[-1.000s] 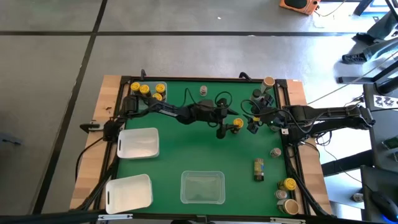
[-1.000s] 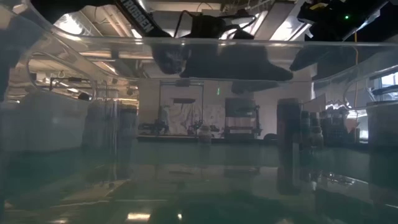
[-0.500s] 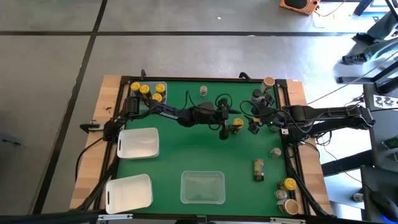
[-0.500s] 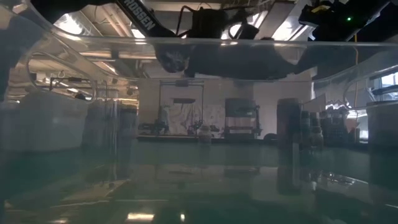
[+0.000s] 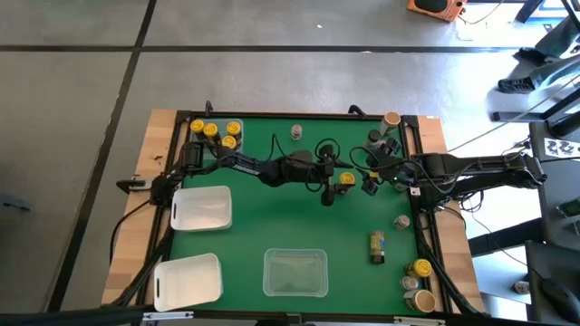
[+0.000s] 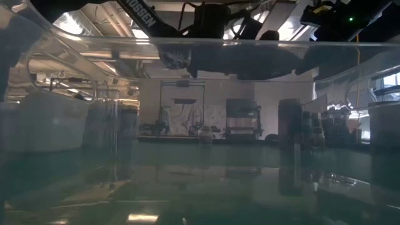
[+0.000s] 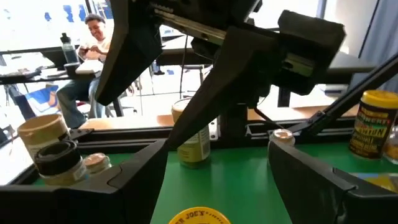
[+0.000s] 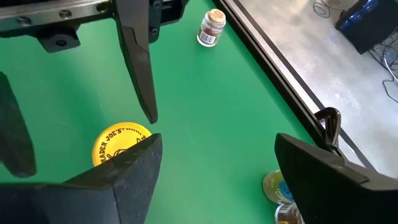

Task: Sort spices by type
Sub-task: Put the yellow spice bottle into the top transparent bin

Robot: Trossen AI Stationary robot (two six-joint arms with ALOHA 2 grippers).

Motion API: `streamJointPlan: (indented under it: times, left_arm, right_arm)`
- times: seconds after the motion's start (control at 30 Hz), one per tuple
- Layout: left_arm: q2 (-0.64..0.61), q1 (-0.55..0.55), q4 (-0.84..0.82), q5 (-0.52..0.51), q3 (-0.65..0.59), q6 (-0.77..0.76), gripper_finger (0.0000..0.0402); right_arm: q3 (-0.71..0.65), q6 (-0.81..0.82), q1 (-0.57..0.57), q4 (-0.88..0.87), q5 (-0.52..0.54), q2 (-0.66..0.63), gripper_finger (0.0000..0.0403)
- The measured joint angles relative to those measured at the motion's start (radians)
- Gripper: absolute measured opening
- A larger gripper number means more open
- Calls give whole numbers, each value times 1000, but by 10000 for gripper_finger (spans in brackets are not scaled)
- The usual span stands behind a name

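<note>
The yellow-lidded spice jar (image 5: pixel 346 180) stands upright mid-surface, its round lid printed with dark lettering. The left hand (image 5: pixel 328 192) hangs just beside it, fingers spread and released, the jar's lid showing between them in the left wrist view. The right hand (image 5: pixel 368 184) waits on the jar's other side, near but apart, also released and holding nothing. The green surface (image 5: pixel 272 222) carries two white trays (image 5: pixel 200 208) and a clear tray (image 5: pixel 294 273). Four more yellow-lidded jars (image 5: pixel 216 132) cluster at the far left corner. Beyond, a seated person (image 7: pixel 87 56).
</note>
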Motion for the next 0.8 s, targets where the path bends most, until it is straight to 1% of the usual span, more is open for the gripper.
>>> streamJointPlan:
  times: [0.17,0.23,0.3,0.47,0.53,0.63,0.8]
  left_arm:
    - [-4,0,-9,0,0,-4,279]
    - [-4,0,-19,0,0,-4,286]
    - [-5,1,-29,-7,0,-18,305]
    - [-5,3,-54,-11,0,-5,373]
    - [-4,4,-47,-11,0,0,392]
    - [-2,4,-57,-11,0,47,395]
    - [0,-5,-56,-11,0,51,389]
  right_arm:
    - [0,1,0,2,0,0,309]
    - [0,2,0,2,-1,2,309]
    - [0,2,0,2,-1,3,309]
    - [0,2,0,3,-1,3,309]
    - [0,2,0,3,-1,3,309]
    - [0,2,0,3,-2,3,309]
    - [0,8,0,3,-2,3,309]
